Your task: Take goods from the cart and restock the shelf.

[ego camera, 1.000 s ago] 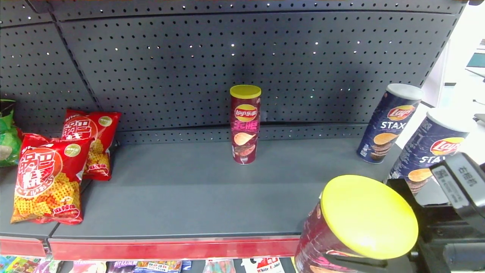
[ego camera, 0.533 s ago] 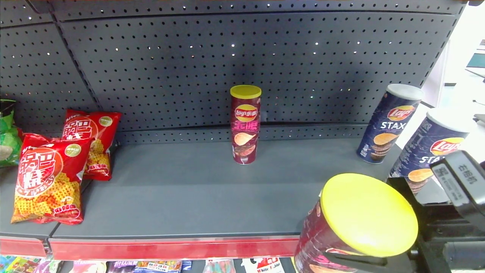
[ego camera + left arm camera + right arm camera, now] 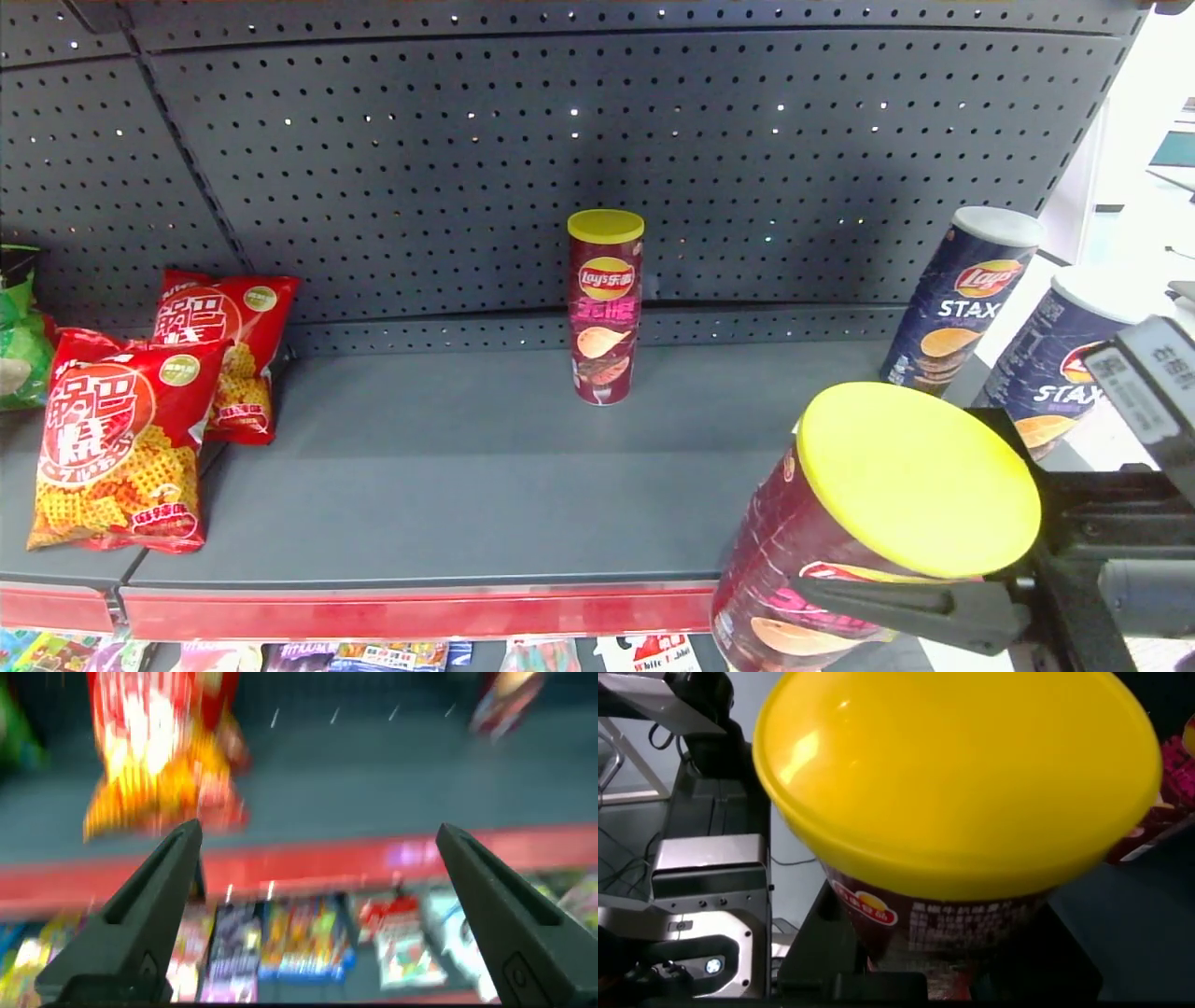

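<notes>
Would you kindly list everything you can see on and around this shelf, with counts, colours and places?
shelf: one, grey deck with red front strip, centre
pegboard: one, grey, behind the shelf
standing chip can: one, maroon with yellow lid, upright mid-deck near the pegboard
held chip can: one, maroon with yellow lid, tilted, at the shelf's front right
blue chip cans: two, dark blue with pale lids, right end
red snack bags: two, red and yellow, left part
green bag: one, green, far left edge
packets: several, mixed colours, tier below
left pincer: one, dark, open, facing the red strip
right pincer: one, dark, shut on the held chip can
</notes>
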### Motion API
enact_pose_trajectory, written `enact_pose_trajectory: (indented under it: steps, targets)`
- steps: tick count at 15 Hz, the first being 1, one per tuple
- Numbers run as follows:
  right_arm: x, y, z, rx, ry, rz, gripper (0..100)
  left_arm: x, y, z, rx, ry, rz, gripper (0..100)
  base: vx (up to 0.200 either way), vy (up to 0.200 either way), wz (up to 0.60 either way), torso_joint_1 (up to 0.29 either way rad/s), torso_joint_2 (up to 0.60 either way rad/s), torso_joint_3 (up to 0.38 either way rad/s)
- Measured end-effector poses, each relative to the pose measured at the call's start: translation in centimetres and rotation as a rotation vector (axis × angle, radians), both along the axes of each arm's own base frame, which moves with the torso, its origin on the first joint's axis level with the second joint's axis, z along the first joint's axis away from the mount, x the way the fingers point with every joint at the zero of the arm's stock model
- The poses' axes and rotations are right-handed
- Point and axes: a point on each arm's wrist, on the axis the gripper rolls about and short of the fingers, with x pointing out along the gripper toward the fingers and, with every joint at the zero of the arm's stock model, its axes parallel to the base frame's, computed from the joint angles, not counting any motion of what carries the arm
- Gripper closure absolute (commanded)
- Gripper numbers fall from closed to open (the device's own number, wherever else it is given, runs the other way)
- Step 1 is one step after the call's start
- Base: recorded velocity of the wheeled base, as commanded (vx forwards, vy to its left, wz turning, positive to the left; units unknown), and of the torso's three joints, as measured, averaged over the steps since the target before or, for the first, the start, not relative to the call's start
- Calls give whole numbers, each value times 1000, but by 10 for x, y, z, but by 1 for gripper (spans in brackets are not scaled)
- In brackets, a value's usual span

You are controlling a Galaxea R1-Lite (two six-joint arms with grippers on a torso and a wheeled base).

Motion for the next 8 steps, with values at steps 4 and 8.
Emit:
enact_pose_trajectory:
  steps: [4, 8]
  targets:
    - [0, 1, 3, 16, 1, -7, 100, 28, -2, 97, -11, -67, -125, 0, 0, 0, 0, 0, 0, 0]
    - [2, 2, 5, 20, 0, -7, 100, 148, -23, 148, 51, 7, -308, 0, 0, 0, 0, 0, 0, 0]
